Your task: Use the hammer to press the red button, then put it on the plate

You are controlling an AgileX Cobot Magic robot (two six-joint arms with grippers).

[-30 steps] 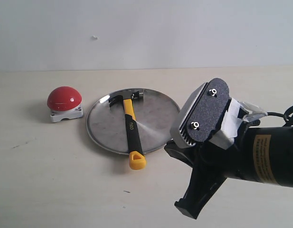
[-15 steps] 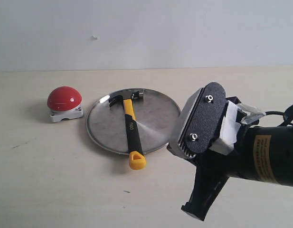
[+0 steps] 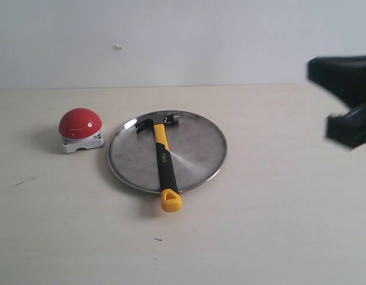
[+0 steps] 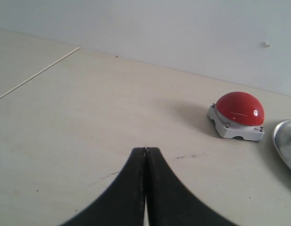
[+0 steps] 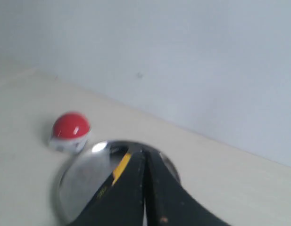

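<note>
Glossy red on the red button point(image 3: 80, 122), white on its base. The plate point(image 3: 194, 148) shines brushed silver. The hammer point(image 3: 164, 163) shows a dark head, black-and-yellow handle, yellow looped end. Pale beige across the tabletop point(image 3: 277, 225). And the left end effector point(image 4: 145, 149) and right end effector point(image 5: 145, 153), both black.

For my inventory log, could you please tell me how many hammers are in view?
1. The hammer lies on the plate, head at the far rim, yellow loop end past the near rim. No second one shows.

Right arm point(image 3: 349, 74) blurred, edge-cropped
</note>
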